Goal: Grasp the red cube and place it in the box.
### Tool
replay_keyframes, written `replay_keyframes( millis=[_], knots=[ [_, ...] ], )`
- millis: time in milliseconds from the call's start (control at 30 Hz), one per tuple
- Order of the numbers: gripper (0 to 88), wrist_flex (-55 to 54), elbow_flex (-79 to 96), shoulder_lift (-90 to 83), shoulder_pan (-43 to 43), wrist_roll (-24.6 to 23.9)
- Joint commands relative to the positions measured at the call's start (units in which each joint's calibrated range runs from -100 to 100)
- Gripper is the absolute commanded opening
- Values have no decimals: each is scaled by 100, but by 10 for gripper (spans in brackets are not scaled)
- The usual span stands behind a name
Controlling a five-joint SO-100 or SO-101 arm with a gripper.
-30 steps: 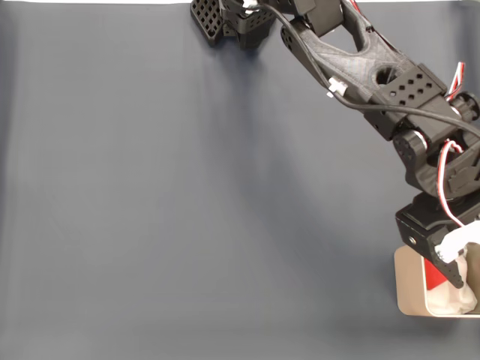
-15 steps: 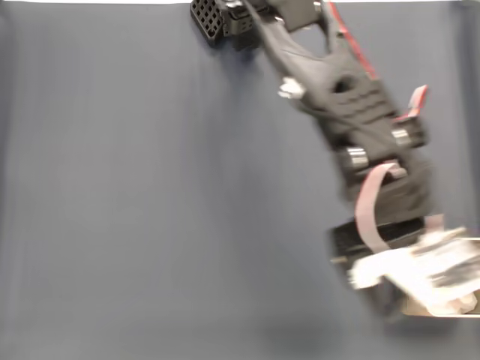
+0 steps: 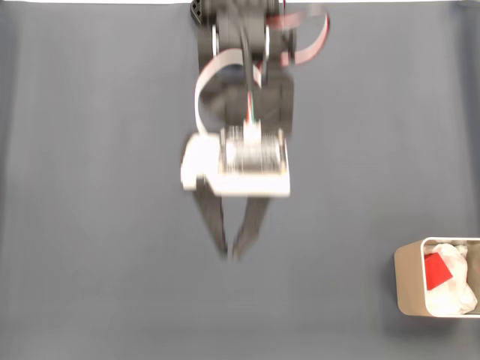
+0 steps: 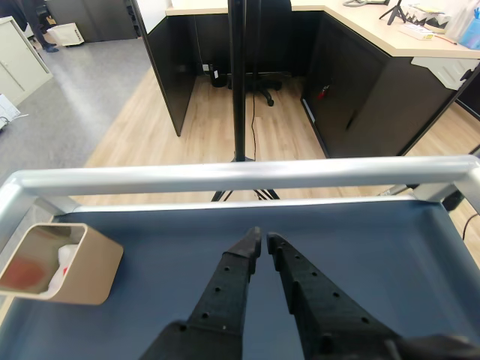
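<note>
The red cube (image 3: 435,271) lies inside the beige box (image 3: 407,283) at the lower right of the fixed view, resting on crumpled white lining. In the wrist view the box (image 4: 88,271) stands at the left with the cube (image 4: 25,271) as a red blur inside it. My gripper (image 3: 230,255) hangs over the middle of the grey mat, far left of the box, blurred by motion. Its black fingers (image 4: 232,279) almost meet at the tips. The gripper (image 4: 263,238) is shut and holds nothing.
A grey mat (image 3: 105,195) covers the table. A metal rail (image 4: 240,175) runs along the table's far edge in the wrist view, with wooden floor and dark desks beyond. The arm's base (image 3: 225,19) sits at the top middle of the fixed view.
The arm has swung from over the box at the right to the middle of the mat. The red cube now lies uncovered in the box.
</note>
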Motion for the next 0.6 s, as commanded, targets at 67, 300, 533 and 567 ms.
replay_keyframes(
  millis=[67,300,533,567],
  knots=[
    [0,-14,2731,-3145,-145,-103],
    [0,281,5615,-5727,-195,-137],
    [0,716,7476,-6654,-216,-181],
    [0,855,7668,-6776,-252,-186]
  ],
)
